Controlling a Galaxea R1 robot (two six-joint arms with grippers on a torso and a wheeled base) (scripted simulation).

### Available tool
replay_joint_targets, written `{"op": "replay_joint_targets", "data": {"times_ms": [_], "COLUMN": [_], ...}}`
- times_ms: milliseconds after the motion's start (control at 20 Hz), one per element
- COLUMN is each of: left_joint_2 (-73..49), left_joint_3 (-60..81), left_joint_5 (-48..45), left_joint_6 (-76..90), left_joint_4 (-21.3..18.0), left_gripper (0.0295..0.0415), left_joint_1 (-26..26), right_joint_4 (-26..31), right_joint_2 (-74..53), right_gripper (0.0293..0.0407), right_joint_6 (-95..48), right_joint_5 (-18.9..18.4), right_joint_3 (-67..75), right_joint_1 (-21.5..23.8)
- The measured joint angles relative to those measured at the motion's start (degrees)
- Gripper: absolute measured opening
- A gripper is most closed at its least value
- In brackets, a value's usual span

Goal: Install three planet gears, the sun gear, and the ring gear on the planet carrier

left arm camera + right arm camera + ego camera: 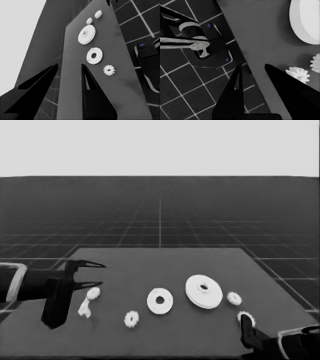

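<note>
1. Two arms are at the dark table [165, 262]; neither holds a part.
2. Left gripper [102, 274] waits over the table's left end, its two fingers spread wide with nothing between them; in the left wrist view the wedges [68, 75] stand well apart over bare table.
3. Just below and beside its fingertips in the head view lie a gear [93, 293] and a thin white piece [84, 309], both flat on the table and apart from the fingers.
4. Farther from that gripper, toward the middle, lie another gear [131, 319] and the smaller round part [160, 301], near each other but not touching.
5. Larger round part [204, 291] lies just beyond the smaller one, on the side away from the left gripper, with its raised hub up.
6. Right gripper [245, 322] shows at the lower right corner of the head view; its fingers [235, 85] are parted, with bare table edge and floor grid between them in the right wrist view.
7. One gear [246, 318] lies right at this gripper's tip, beside one finger, not between the two; it shows as [297, 74] in the wrist view.
8. Fourth gear [234, 298] lies near, between that gear and the larger round part, touching neither.
</note>
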Motion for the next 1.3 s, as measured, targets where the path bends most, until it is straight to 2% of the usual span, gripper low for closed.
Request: {"op": "replay_joint_targets", "data": {"times_ms": [50, 100, 150, 200, 250, 300, 350, 400, 450, 550, 700, 800, 900, 1200, 1300], "left_joint_2": [-0.16, -0.10, -0.08, -0.06, 1.15, 9.77, 17.15, 21.88, 25.02, 28.53, 30.39, 32.92, 34.40, 35.22, 35.24], "left_joint_3": [4.08, 2.45, 1.44, 0.85, -8.49, -21.44, -34.63, -45.09, -52.60, -61.15, -65.63, -70.74, -73.67, -75.36, -75.41], "left_joint_5": [2.82, 1.69, 1.02, 0.62, 18.23, 33.71, 39.13, 40.97, 42.02, 43.22, 43.85, 38.20, 36.13, 35.04, 35.01], "left_joint_6": [-0.15, -0.09, -0.05, -0.03, -27.75, -49.76, -58.12, -60.95, -61.67, -61.43, -60.84, -59.36, -58.38, -57.79, -57.77], "left_joint_4": [-4.20, -2.50, -1.48, -0.88, 19.26, 14.60, 4.79, -1.95, -6.07, -9.96, -11.60, -7.37, -6.30, -5.87, -5.86], "left_gripper": [0.0295, 0.0297, 0.0314, 0.0347, 0.0389, 0.0404, 0.0398, 0.0391, 0.0388, 0.0385, 0.0385, 0.0385, 0.0385, 0.0385, 0.0314], "left_joint_1": [4.05, 2.56, 1.65, 1.12, 13.89, 16.99, 17.60, 18.03, 18.36, 18.71, 18.89, 26.14, 28.65, 29.71, 29.73], "right_joint_4": [4.33, 2.55, 1.51, 0.89, 0.54, 0.33, 0.20, 0.13, 0.09, 0.05, 0.03, 0.03, 0.03, 0.03, 0.03], "right_joint_2": [0.78, 0.46, 0.26, 0.15, 0.09, 0.05, 0.03, 0.01, 0.01, 0.00, 0.00, 0.00, 0.00, 0.00, 0.00], "right_gripper": [0.0293, 0.0308, 0.0337, 0.0368, 0.0380, 0.0383, 0.0384, 0.0384, 0.0385, 0.0385, 0.0385, 0.0385, 0.0385, 0.0385, 0.0385], "right_joint_6": [-0.19, -0.11, -0.07, -0.04, -0.02, -0.01, -0.01, 0.00, 0.00, 0.00, 0.00, 0.00, 0.00, 0.00, 0.00], "right_joint_5": [1.33, 0.77, 0.45, 0.25, 0.14, 0.08, 0.04, 0.02, 0.00, -0.01, -0.01, -0.01, -0.01, -0.01, -0.01], "right_joint_3": [3.03, 1.69, 0.90, 0.45, 0.20, 0.05, -0.04, -0.09, -0.12, -0.15, -0.16, -0.16, -0.16, -0.16, -0.16], "right_joint_1": [-3.10, -1.93, -1.25, -0.86, -0.64, -0.51, -0.43, -0.38, -0.36, -0.33, -0.32, -0.32, -0.32, -0.32, -0.32]}}
